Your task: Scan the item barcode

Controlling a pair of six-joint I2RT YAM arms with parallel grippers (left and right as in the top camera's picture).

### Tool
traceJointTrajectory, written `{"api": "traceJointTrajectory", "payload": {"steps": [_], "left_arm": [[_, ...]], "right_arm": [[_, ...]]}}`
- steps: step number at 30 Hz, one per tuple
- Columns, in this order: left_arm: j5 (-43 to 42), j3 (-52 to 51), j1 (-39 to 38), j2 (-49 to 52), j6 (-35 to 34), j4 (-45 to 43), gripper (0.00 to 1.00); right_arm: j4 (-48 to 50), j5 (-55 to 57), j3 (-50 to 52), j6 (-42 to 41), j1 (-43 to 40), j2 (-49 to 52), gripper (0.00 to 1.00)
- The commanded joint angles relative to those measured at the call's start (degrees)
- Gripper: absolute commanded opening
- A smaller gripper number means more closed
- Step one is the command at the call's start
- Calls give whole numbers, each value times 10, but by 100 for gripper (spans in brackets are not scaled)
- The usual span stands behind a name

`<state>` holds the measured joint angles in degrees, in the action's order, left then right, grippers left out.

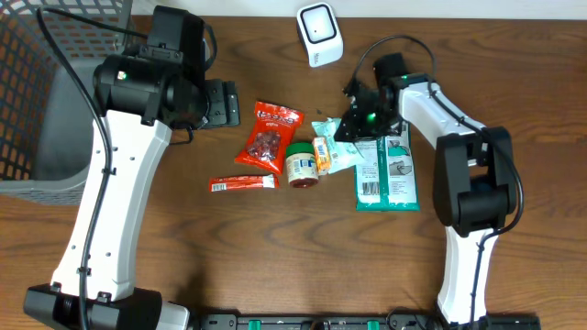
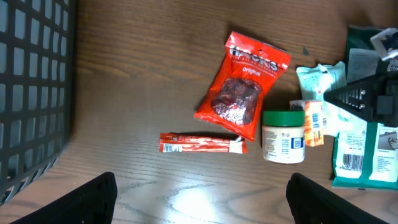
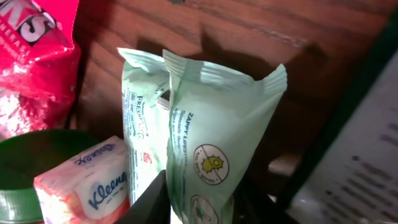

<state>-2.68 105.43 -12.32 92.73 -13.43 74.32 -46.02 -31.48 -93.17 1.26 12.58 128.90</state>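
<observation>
A pale green wipes packet (image 3: 217,137) stands between the fingers of my right gripper (image 3: 202,205), and both fingers are closing on its lower sides. Its left part is folded just behind the rest. From overhead, the right gripper (image 1: 353,124) is low over the cluster of items, at the wipes packet (image 1: 328,130). The white barcode scanner (image 1: 319,32) stands at the back of the table. My left gripper (image 2: 202,199) hangs open above bare wood, nothing between its fingers (image 2: 87,199).
Near the wipes packet are a Kleenex tissue pack (image 3: 87,186), a green-lidded jar (image 1: 301,165), a red snack bag (image 1: 269,136) and a red stick pack (image 1: 243,183). A teal package (image 1: 390,174) lies to the right. A dark mesh basket (image 1: 37,92) is at the far left.
</observation>
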Motion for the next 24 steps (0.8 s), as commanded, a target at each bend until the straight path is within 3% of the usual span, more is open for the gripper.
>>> {"api": "traceJointTrajectory", "payload": {"steps": [1,2,9,15,24], "left_arm": [[1,-3,0,-1,7,0,88],[1,-3,0,-1,7,0,87],[0,-3,0,-1,7,-2,88],[-45,-3,0,-1,12,-25,91],[-280,-3,0,-1,95,-99,92]], "right_arm": [[-1,58,3,-17,19,12,13],[0,64,3,-17,21,12,1],[-5,37,3,-2,7,-7,1],[-32,-40,3,3,-35,-86,1],[-88,-278,3,54,-101,-170,1]]}}
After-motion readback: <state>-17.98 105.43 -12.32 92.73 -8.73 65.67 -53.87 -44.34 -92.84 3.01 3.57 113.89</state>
